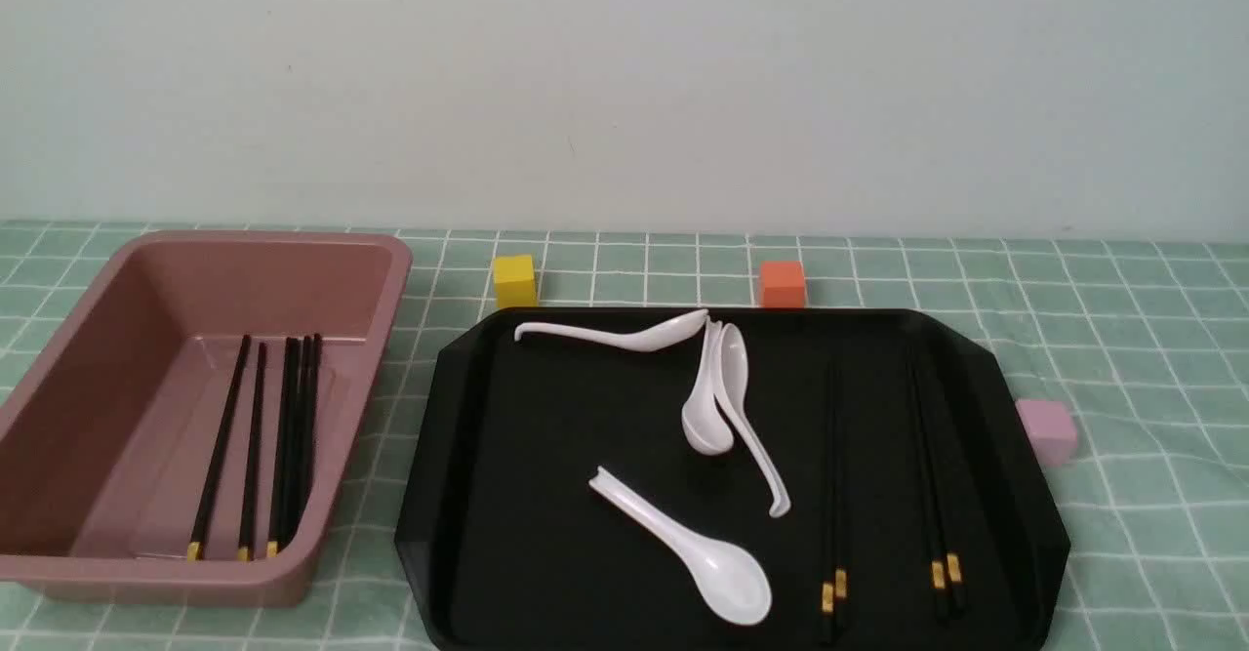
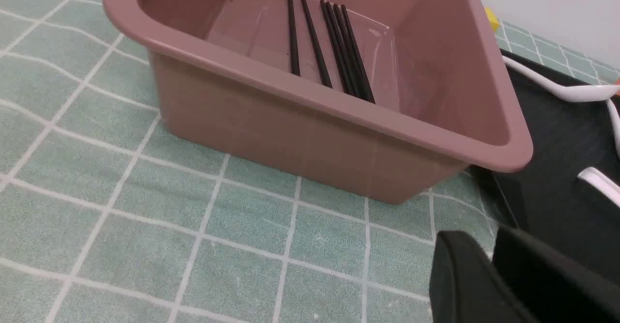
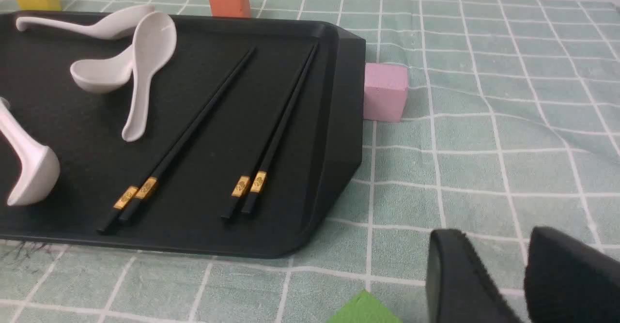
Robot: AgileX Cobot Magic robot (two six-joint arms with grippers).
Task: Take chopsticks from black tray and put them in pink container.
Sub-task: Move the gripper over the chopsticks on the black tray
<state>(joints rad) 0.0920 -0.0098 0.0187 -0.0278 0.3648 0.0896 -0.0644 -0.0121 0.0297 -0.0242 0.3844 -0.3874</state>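
Step in hand: between picks; nothing is held by either arm.
Left gripper (image 2: 489,255): slightly open, empty, parked near the pink container (image 1: 88,339).
Right gripper (image 3: 525,265): parted, empty, off the black tray (image 1: 488,407) corner.
Next move: right gripper to be brought over the nearest pair (image 3: 271,139).
Chopsticks (image 1: 837,495): four on tray, as two pairs; about five counted in container.
Spoons (image 1: 683,544): four.
Cubes (image 1: 514,280): yellow, orange and pink counted, plus a green corner.
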